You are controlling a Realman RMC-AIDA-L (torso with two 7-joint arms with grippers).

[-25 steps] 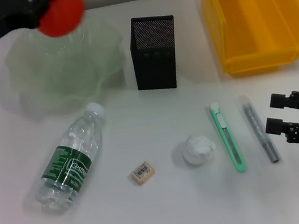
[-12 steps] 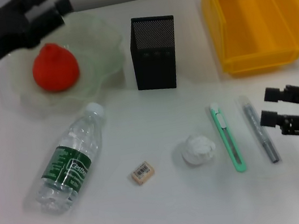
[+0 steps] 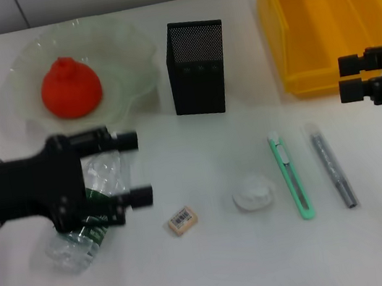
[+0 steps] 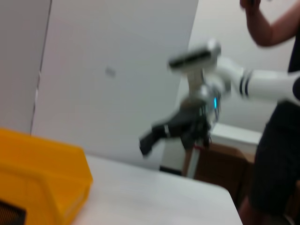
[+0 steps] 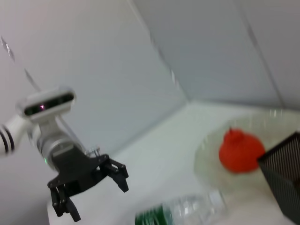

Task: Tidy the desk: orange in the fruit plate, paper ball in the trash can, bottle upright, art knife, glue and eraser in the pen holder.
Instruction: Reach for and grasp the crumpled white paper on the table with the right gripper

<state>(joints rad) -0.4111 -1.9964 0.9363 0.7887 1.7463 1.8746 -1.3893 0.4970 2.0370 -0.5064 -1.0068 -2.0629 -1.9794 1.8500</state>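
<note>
Bottle (image 3: 88,208) lies on its side directly beneath my left gripper (image 3: 133,166), whose fingers are spread apart, its long axis slanting cap-end toward the fruit plate (image 3: 130,87). My right gripper (image 3: 351,77), also spread, hangs well away beside the trash can (image 3: 324,18).

Left gripper (image 3: 132,166) spread over bottle (image 3: 85,212), blocking approach from above; open table around eraser (image 3: 183,220); pen holder (image 3: 197,68) stands well behind it.

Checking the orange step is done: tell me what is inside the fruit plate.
Only the orange sits inside the fruit plate, near its middle; the plate's glass around it is bare. Whatever lies directly beneath the orange is covered.
</note>
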